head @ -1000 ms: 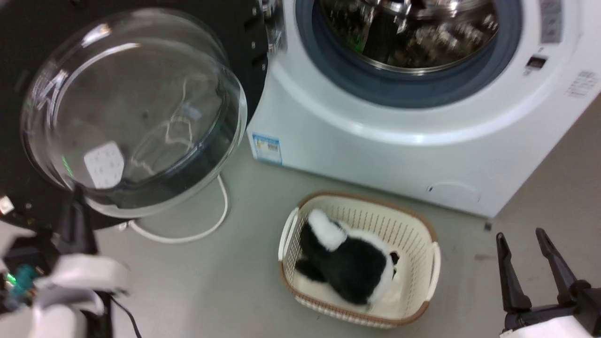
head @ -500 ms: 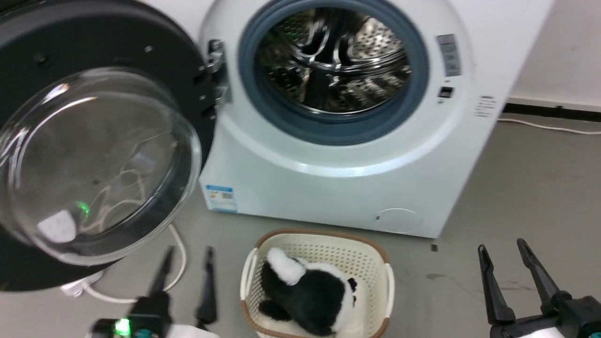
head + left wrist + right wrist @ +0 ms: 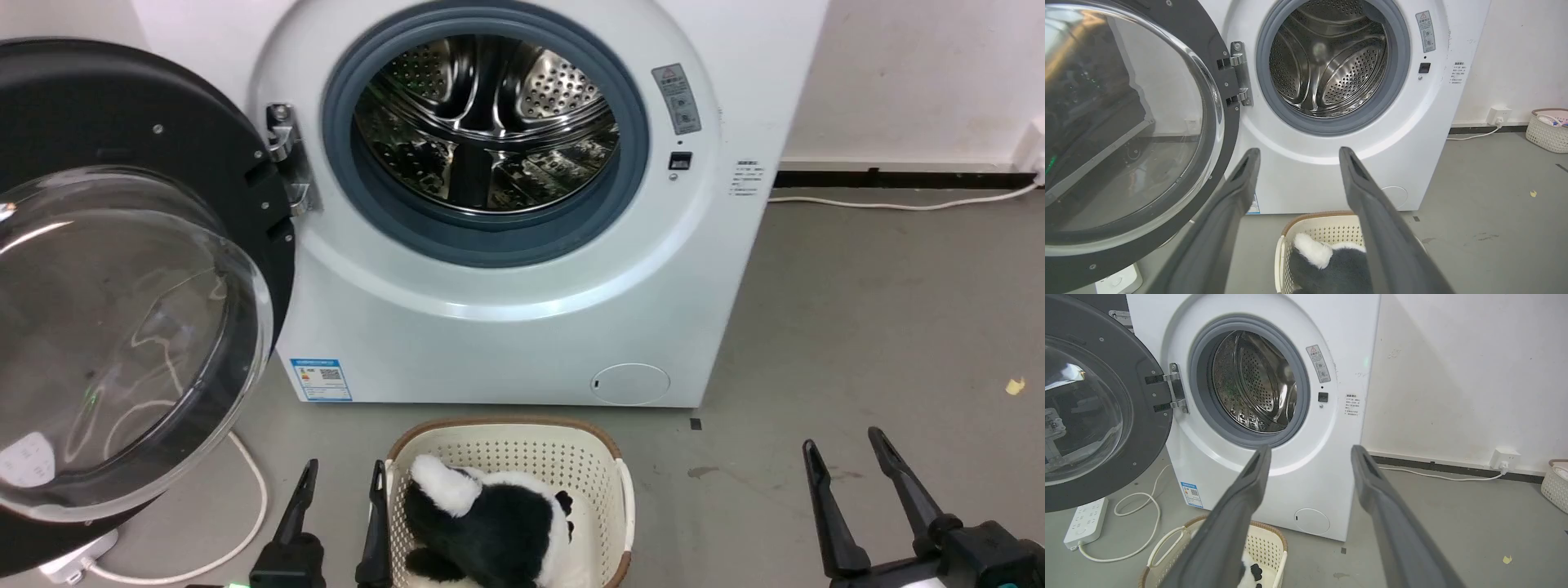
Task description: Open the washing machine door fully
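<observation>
The washing machine (image 3: 506, 327) is the biggest thing here. It is white and stands in the middle, against the wall. Its round hole is open, so you can see right into the shiny drum (image 3: 490, 122).

The washing machine door (image 3: 122, 98) comes next. It hangs on its hinge (image 3: 286, 163) at the left of the hole and is swung far out to that side. Its glass bowl bulges toward the robot.

On the floor just in front of the machine sits a basket (image 3: 624, 490) with a black and white soft toy (image 3: 490, 523) inside.

The left gripper (image 3: 343, 469) is low, just beside the basket, well apart from the door. Its two fingers are spread and hold nothing. The right gripper (image 3: 843, 441) is low on the other side, also spread and holding nothing.

I think the opening step is about done (the door looks wide open already). If it can swing back more, the next move is a soft push by the left gripper on the door's black rim, taking care not to bump the glass or the basket.
</observation>
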